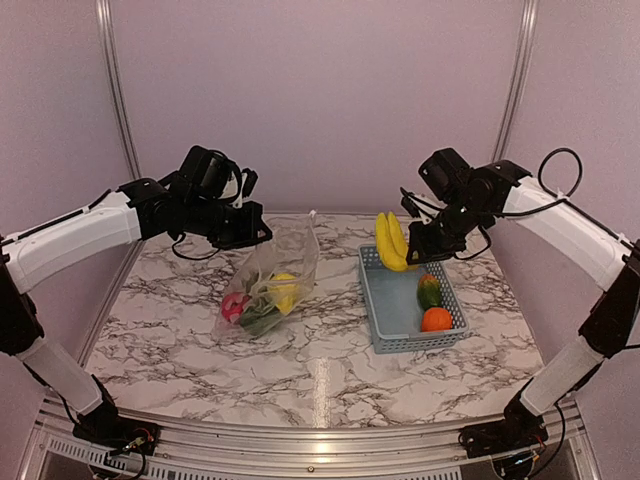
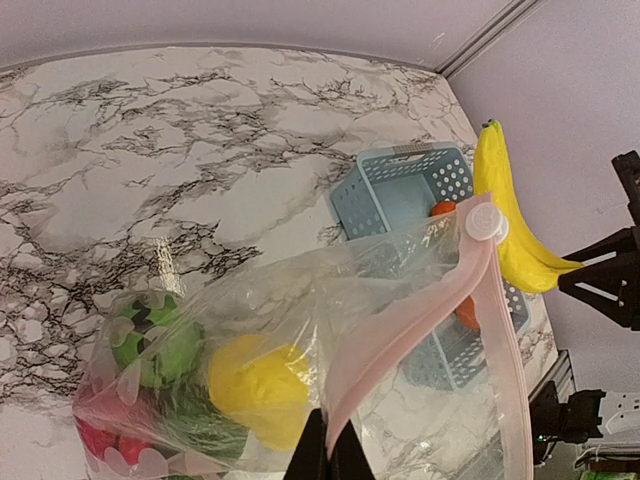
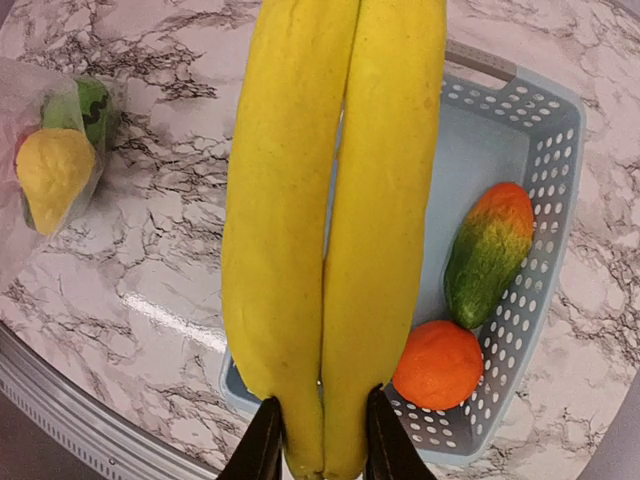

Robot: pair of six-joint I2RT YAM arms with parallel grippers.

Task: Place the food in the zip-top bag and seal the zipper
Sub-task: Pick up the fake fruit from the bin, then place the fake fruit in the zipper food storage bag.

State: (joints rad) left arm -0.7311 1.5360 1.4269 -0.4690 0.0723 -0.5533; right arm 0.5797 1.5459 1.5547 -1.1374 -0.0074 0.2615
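The left gripper [image 2: 327, 455] has its jaws pinched almost together on the mouth edge of the zip-top bag [image 1: 278, 262], lifting that edge off the marble table [image 1: 330, 380] on the left side; the pinkish zipper [image 2: 400, 345] runs up from the fingers to a white slider [image 2: 485, 222]. The right gripper [image 3: 322, 440] has its jaws parted only as wide as the end of the bananas [image 3: 330, 200], clamped on them and holding them above the far left corner of the blue slotted basket [image 1: 388, 318] on the right.

The bananas look rigid, glossy and probably light; gripped at one end they could pivot or slip, so a hold nearer the middle would be steadier. The bag is thin and limp and will sag shut; the zipper strip is the only firm place to take it.

Count: one bag; one basket; two bananas joined as one bunch. One orange [image 1: 436, 319] and one green-and-orange fruit [image 1: 429, 291] lie in the basket. Inside the bag are one yellow piece [image 2: 260, 385], one red-pink piece [image 1: 235, 305] and what look like two green ones, hard to separate through the plastic.
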